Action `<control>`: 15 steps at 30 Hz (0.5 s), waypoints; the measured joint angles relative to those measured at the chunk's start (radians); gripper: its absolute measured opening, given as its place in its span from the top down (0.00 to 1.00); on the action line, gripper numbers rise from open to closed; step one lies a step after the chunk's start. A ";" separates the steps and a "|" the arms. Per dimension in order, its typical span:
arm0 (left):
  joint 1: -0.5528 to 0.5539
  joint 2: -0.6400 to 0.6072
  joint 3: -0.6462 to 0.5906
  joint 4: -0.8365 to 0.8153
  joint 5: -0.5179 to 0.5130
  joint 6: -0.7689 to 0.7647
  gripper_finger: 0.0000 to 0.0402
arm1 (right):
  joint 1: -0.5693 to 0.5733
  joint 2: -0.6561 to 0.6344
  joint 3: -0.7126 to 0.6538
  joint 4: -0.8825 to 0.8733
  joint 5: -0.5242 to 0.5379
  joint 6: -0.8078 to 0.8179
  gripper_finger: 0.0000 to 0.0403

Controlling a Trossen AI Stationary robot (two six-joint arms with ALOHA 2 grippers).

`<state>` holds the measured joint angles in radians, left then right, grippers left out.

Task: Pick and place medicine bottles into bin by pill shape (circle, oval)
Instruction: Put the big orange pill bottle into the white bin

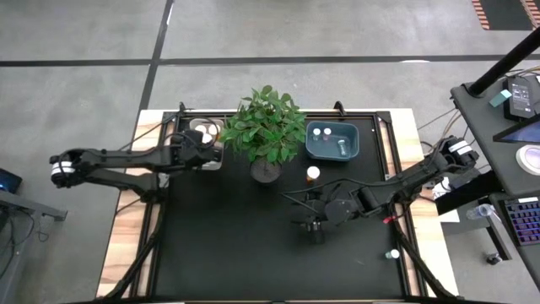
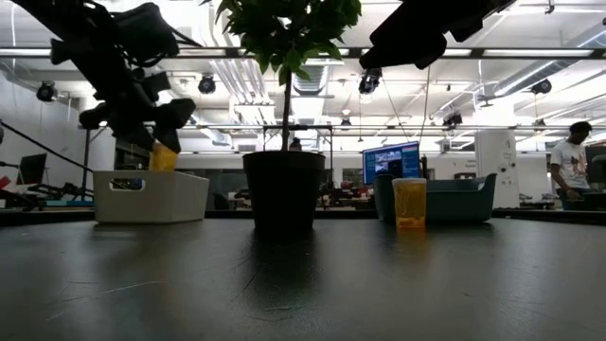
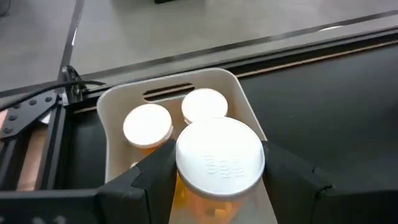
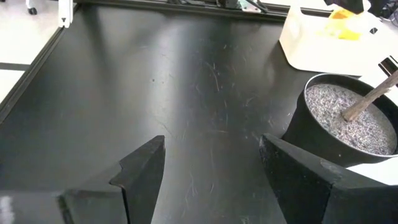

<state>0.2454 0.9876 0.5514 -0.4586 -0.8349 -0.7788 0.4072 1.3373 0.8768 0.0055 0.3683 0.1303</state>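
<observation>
My left gripper (image 1: 205,140) is shut on an orange bottle with a white cap (image 3: 219,155), over the white bin (image 3: 118,99) at the table's far left. Two white-capped bottles (image 3: 148,124) stand in that bin. Another orange bottle (image 1: 313,174) stands upright on the black table in front of the blue bin (image 1: 332,140), which holds small pale bottles. A small bottle (image 1: 392,253) stands at the near right. My right gripper (image 4: 211,155) is open and empty, high over the table's middle, near the plant pot (image 4: 348,124). My left gripper pinches the orange bottle's body just below the cap (image 3: 181,190), one finger on each side. The fingers come from above, slanting down. The bottle is upright and lifted clear, and hangs below the fingers (image 2: 163,157) at about the bin's rim.
A leafy green plant in a dark pot (image 1: 267,128) stands between the two bins and hides part of the white one from above. Bare black table lies to the near left. A person (image 2: 572,161) stands in the room beyond the table.
</observation>
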 joint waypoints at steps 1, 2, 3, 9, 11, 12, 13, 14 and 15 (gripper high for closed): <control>0.003 0.013 0.000 0.008 0.003 0.000 0.54 | 0.000 0.000 -0.001 0.000 0.000 0.000 0.37; 0.008 0.023 0.000 0.016 0.005 0.000 0.54 | 0.000 0.000 -0.003 0.000 0.000 0.000 0.37; 0.011 0.034 0.000 0.024 0.006 -0.001 0.54 | 0.000 0.000 -0.003 0.000 0.000 0.000 0.37; 0.016 0.095 0.000 0.033 0.046 -0.051 0.54 | 0.000 0.000 -0.005 0.000 0.000 0.008 0.37; 0.017 0.112 0.000 0.032 0.054 -0.054 0.54 | 0.000 0.000 -0.005 0.000 0.000 0.007 0.37; 0.017 0.119 0.000 0.033 0.063 -0.054 0.54 | 0.000 0.000 -0.005 0.000 0.000 0.006 0.37; 0.017 0.127 0.000 0.033 0.069 -0.054 0.54 | 0.000 0.000 -0.005 0.000 0.000 0.005 0.37; 0.017 0.135 0.000 0.032 0.072 -0.054 0.54 | 0.000 0.000 -0.005 0.000 0.000 0.003 0.37; 0.016 0.142 0.000 0.032 0.075 -0.054 0.54 | 0.000 0.000 -0.005 0.000 0.000 0.003 0.37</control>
<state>0.2619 1.1293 0.5511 -0.4262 -0.7596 -0.8331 0.4072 1.3373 0.8722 0.0059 0.3683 0.1333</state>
